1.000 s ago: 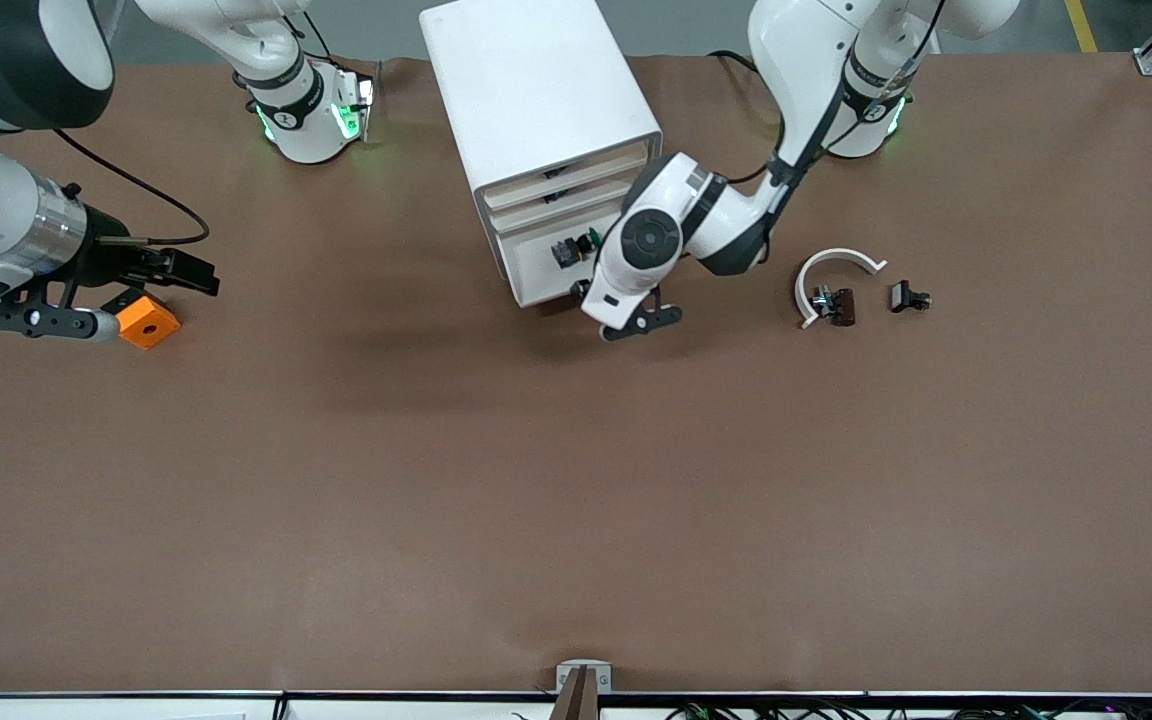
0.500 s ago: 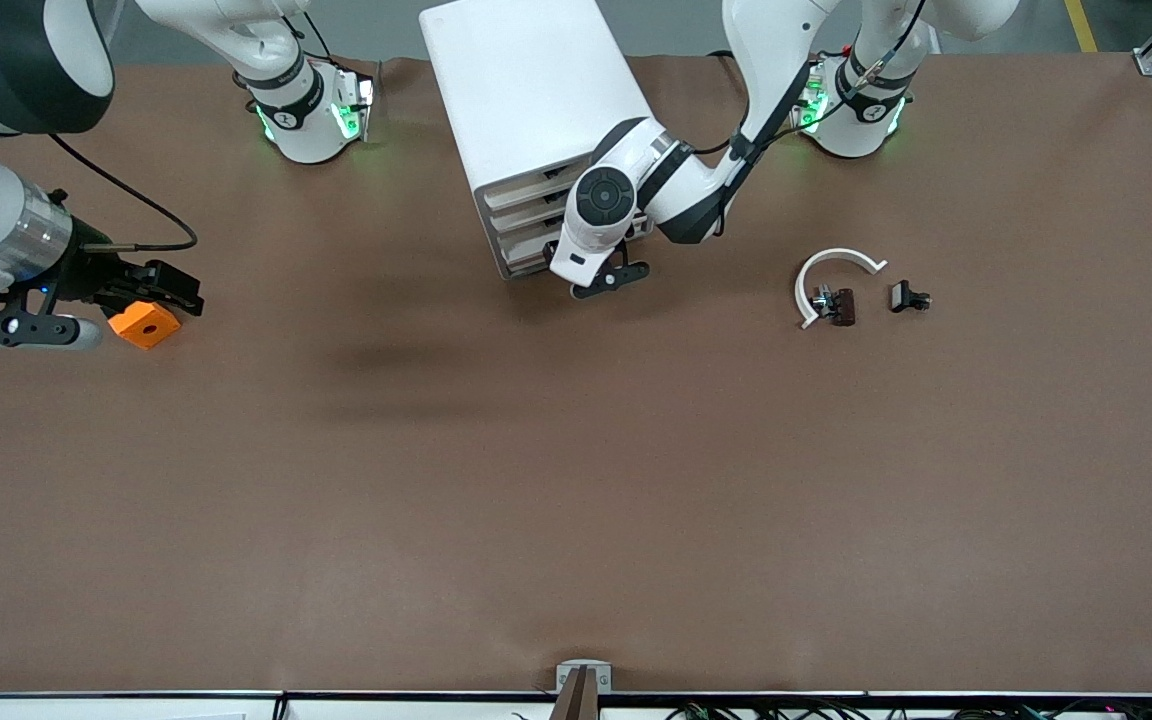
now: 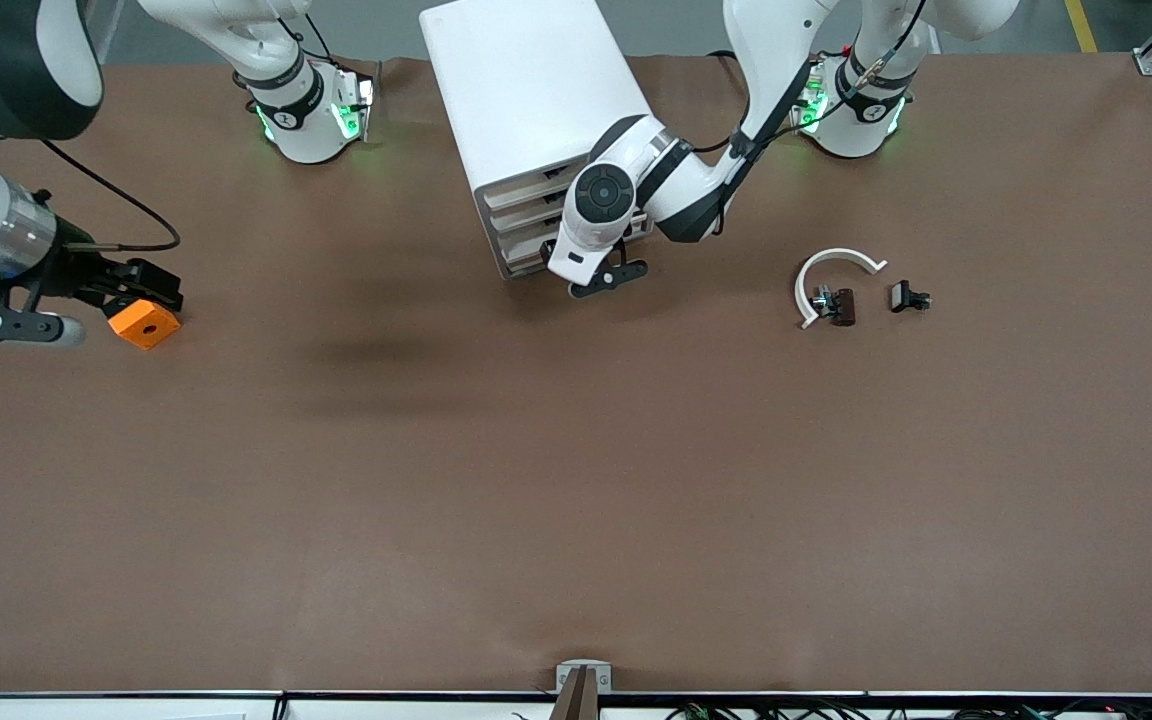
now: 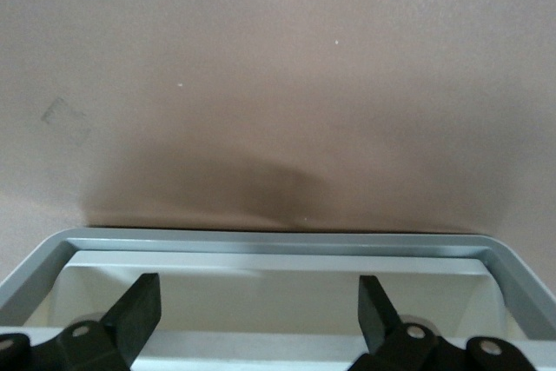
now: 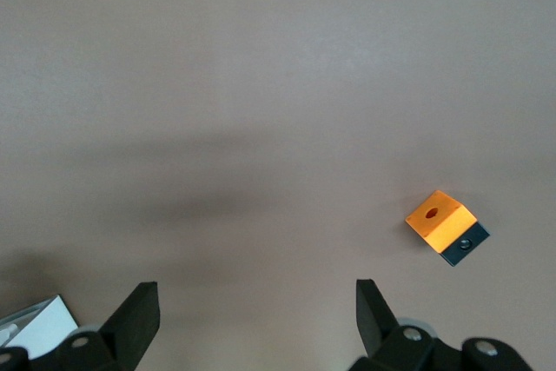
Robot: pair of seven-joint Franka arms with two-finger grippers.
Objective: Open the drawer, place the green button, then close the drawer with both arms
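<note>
The white cabinet (image 3: 531, 90) stands between the two arm bases. Its lowest drawer (image 3: 524, 265) is pushed in, flush with the three above it. The button is hidden. My left gripper (image 3: 608, 280) is right in front of that drawer, open. In the left wrist view the left gripper (image 4: 259, 314) has the drawer's beige front (image 4: 261, 288) between its spread fingers, which hold nothing. My right gripper (image 3: 6, 328) hovers open and empty at the right arm's end of the table, beside an orange block (image 3: 144, 323). The right wrist view shows the orange block on the table.
The orange block (image 5: 443, 225) with a hole lies on the mat. Toward the left arm's end lie a white arc (image 3: 836, 262), a dark brown part (image 3: 841, 306) and a small black part (image 3: 908, 297). The brown mat stretches wide toward the front camera.
A second ago the lowest drawer stood open with the button in it. The left gripper has pushed it shut. The right gripper has drawn back toward its end of the table.
</note>
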